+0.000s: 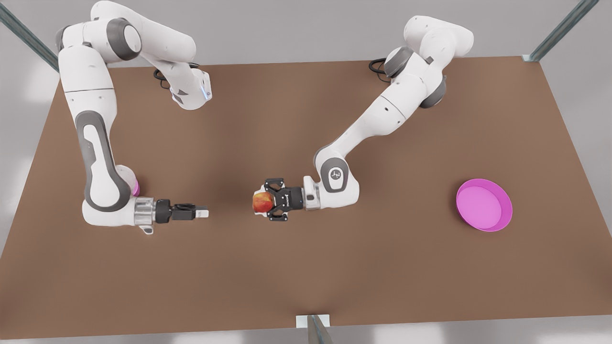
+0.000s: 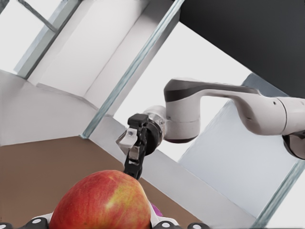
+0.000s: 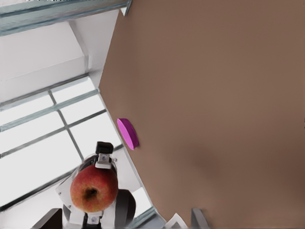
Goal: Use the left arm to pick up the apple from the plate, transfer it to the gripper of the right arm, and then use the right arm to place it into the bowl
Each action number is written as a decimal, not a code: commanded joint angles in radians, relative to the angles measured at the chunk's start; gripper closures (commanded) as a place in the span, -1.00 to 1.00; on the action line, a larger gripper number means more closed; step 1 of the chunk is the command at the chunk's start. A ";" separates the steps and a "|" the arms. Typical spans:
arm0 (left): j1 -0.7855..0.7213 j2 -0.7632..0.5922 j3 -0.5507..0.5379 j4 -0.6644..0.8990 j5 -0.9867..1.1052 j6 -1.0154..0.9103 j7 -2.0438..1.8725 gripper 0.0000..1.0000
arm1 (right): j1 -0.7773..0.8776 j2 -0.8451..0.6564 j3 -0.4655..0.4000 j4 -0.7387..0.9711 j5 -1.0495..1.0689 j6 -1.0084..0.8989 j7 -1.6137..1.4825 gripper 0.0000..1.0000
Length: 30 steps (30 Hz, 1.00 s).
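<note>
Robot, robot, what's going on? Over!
Left gripper shut on small red-yellow apple, mid-air. Right gripper facing it, apart. Nothing between them.

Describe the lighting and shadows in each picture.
Front view: soft even light, faint blurred shadows on the flat brown table under both arms, no glare. Left wrist view: the round red-yellow apple held by the left gripper is brightly lit, with bright panels behind the right gripper. Right wrist view: washed-out white windows, evenly lit table.

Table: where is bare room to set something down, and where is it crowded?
Bare: table between the plate and the left gripper holding the apple; also along the front view's bottom edge. Crowded: the gap between apple and right gripper.
</note>
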<state>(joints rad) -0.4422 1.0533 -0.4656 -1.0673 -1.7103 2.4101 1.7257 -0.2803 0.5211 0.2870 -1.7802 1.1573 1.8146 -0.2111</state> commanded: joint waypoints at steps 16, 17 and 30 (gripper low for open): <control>0.000 0.002 -0.007 0.001 -0.008 0.030 0.621 -0.23 | 0.158 0.054 0.034 -0.005 0.389 0.141 -0.619 -1.00; 0.000 0.008 -0.008 0.001 -0.008 0.030 0.621 -0.23 | 0.154 0.053 0.034 -0.015 0.387 0.135 -0.648 -1.00; 0.000 0.010 -0.007 0.001 -0.008 0.029 0.621 -0.23 | 0.159 0.045 0.083 -0.024 0.378 0.144 -0.674 -1.00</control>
<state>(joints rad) -0.4418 1.0648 -0.4724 -1.0666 -1.7265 2.4490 2.2522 -0.1218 0.5650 0.3682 -1.8037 1.5357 1.9488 -0.7331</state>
